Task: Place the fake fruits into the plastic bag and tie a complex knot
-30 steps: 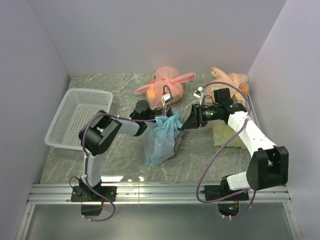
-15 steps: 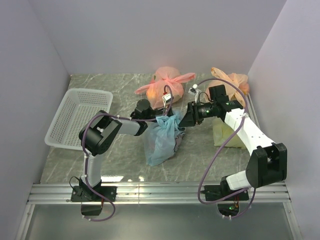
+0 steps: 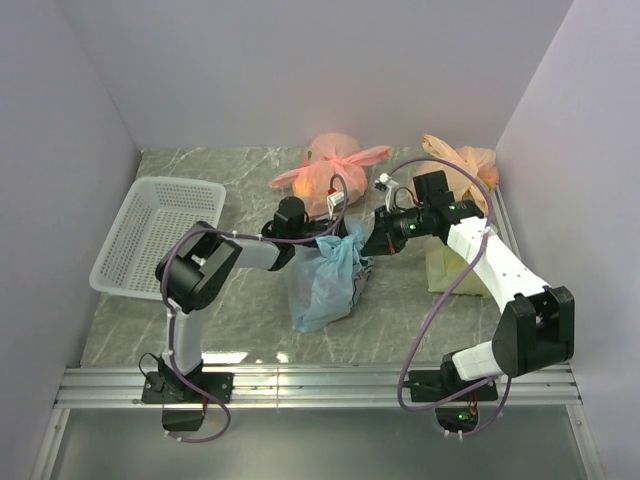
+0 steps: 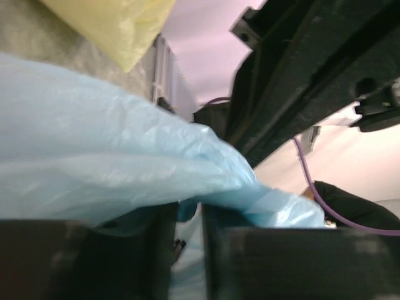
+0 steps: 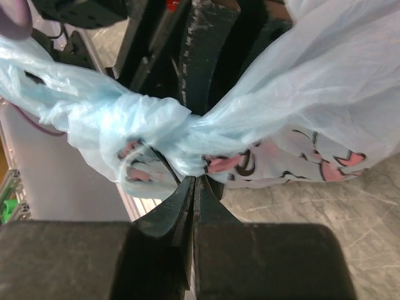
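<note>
Right tool (image 5: 192, 187) pinched closed at the knot (image 5: 147, 140) of the blue bag (image 3: 325, 280), which stands mid-bench; left tool (image 4: 187, 215) narrowly parted around bag film, apparently bracing the opposite side for tightening.

Thin crinkled translucent plastic bag (image 5: 294, 81), glossy marbled table (image 3: 250, 320), white plastic mesh basket (image 3: 150, 235)

Left end effector (image 3: 322, 226) slightly parted; right end effector (image 3: 368, 246) clamped tight.
</note>
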Motion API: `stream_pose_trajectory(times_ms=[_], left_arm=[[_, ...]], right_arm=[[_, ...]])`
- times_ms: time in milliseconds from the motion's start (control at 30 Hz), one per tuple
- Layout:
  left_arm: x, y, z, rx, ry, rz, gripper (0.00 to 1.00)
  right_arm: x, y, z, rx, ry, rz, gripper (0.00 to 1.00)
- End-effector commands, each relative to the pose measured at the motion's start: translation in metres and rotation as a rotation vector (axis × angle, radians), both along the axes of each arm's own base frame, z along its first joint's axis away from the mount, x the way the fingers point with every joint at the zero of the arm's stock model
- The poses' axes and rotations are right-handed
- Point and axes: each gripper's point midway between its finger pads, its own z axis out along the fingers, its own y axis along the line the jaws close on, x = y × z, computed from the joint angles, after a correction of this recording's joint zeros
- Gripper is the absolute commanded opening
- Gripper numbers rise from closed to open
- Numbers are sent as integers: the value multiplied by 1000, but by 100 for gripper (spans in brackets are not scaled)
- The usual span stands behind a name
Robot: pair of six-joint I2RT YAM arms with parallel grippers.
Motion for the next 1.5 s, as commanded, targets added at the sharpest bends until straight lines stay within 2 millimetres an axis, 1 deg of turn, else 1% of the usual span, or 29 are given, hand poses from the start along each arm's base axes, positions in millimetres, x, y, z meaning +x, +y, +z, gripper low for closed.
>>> stream_pose_trajectory(times_ms=[0, 33, 67, 100, 133, 167, 200, 233, 267, 300, 333, 367, 433, 467, 500, 533, 567, 600, 800, 867, 1000, 1033, 1067, 1100, 1167, 1267, 1333, 1433, 1467], left_arm=[[9, 12, 9, 22, -91, 36, 30], [12, 17, 14, 32, -107, 61, 34], [20, 25, 11, 48, -143, 88, 38], [22, 32, 3, 98, -110, 104, 44], [25, 39, 9, 110, -130, 123, 47], [37, 50, 8, 128, -172, 166, 50], [38, 60, 2, 173, -143, 184, 58], [40, 68, 14, 170, -178, 205, 61], [50, 81, 13, 190, -221, 241, 64], [54, 89, 17, 210, -235, 258, 65], [55, 104, 19, 249, -212, 279, 65], [56, 113, 19, 270, -255, 273, 66], [52, 130, 32, 322, -244, 262, 67], [55, 140, 40, 328, -302, 264, 67], [60, 142, 62, 324, -367, 270, 76], [47, 148, 68, 353, -390, 242, 87], [44, 150, 79, 347, -416, 236, 97], [38, 150, 100, 323, -450, 231, 99], [19, 152, 140, 312, -446, 216, 99], [15, 145, 138, 366, -467, 211, 99], [22, 127, 109, 483, -475, 197, 99], [22, 123, 106, 484, -479, 183, 99], [28, 120, 104, 505, -480, 203, 99], [29, 115, 96, 515, -461, 182, 99], [29, 106, 100, 497, -482, 160, 98], [25, 97, 97, 471, -464, 122, 93], [22, 94, 90, 473, -450, 104, 82], [16, 95, 79, 470, -422, 75, 59], [14, 97, 71, 481, -406, 64, 40]], right_arm=[[3, 1, 28, 18, -102, 32, 0], [3, 1, 30, 24, -107, 37, 0], [2, 1, 30, 22, -104, 39, 0], [2, 1, 31, 24, -106, 42, 0], [2, 2, 32, 27, -111, 51, 0], [1, 2, 32, 29, -115, 59, 0], [0, 2, 34, 32, -119, 64, 0], [0, 3, 34, 32, -121, 69, 0], [-1, 2, 34, 35, -121, 72, 0], [-1, 2, 34, 33, -122, 74, 0], [-1, 3, 34, 34, -122, 79, 0], [-1, 2, 33, 32, -118, 78, 0], [-1, 2, 32, 24, -113, 85, 0], [-1, 1, 31, 18, -106, 84, 0], [-1, 1, 32, 15, -108, 86, 0], [0, 1, 31, 10, -109, 85, 0], [0, 0, 31, 7, -107, 84, 0], [2, -1, 30, -3, -108, 78, 0], [5, -1, 28, -25, -99, 87, 0], [7, 0, 28, -25, -105, 86, 0], [9, 4, 28, -19, -102, 88, 0], [10, 5, 29, -19, -104, 89, 0], [10, 6, 28, -19, -105, 93, 0], [10, 6, 27, -21, -102, 95, 0], [10, 8, 28, -24, -108, 98, 0], [12, 9, 29, -28, -111, 98, 0], [13, 9, 28, -30, -112, 104, 0], [13, 8, 30, -36, -125, 109, 0], [12, 7, 29, -41, -120, 110, 0]])
